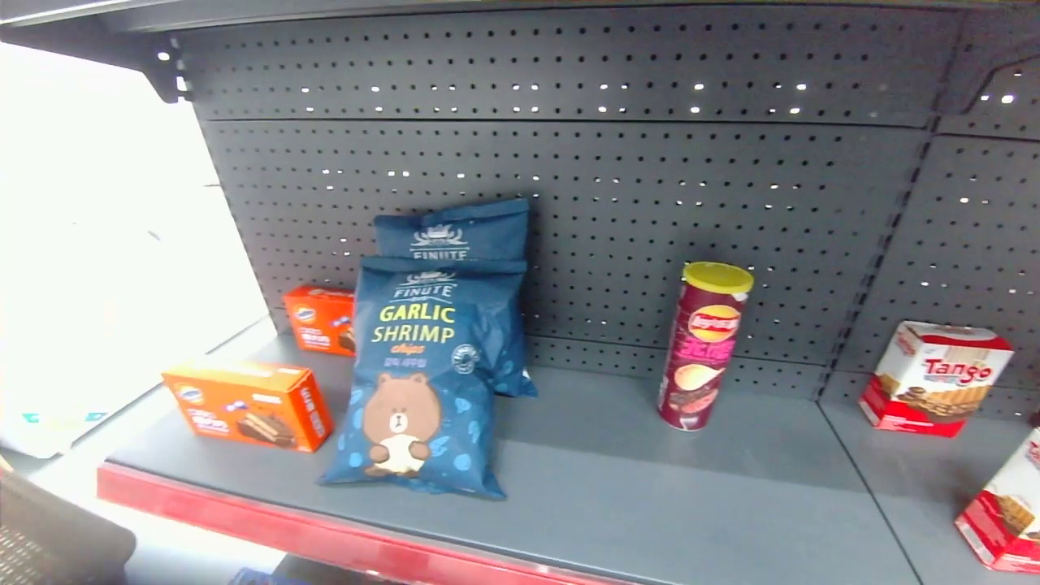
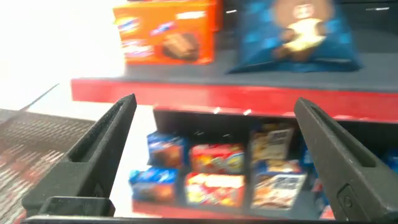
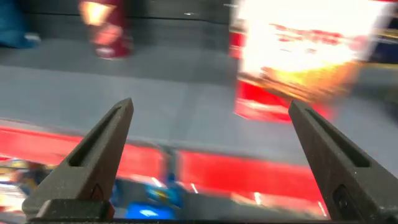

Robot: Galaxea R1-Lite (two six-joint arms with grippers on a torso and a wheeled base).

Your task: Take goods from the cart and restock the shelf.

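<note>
Stock on the shelf (image 1: 650,487), robot's left to right:
- front orange box (image 1: 248,406) near the edge, with the rear orange box (image 1: 319,318) by the back panel
- front blue chip bag (image 1: 418,382) standing just in front of the rear blue bag (image 1: 455,231)
- chip can (image 1: 704,356), upright
- wafer boxes (image 1: 934,378), two, at the far right

The left hand (image 2: 214,102) has its fingers apart with nothing between them. It faces the shelf's red front lip, near the front orange box. The right hand (image 3: 210,104) is likewise spread and empty, facing one of the wafer boxes.
</note>
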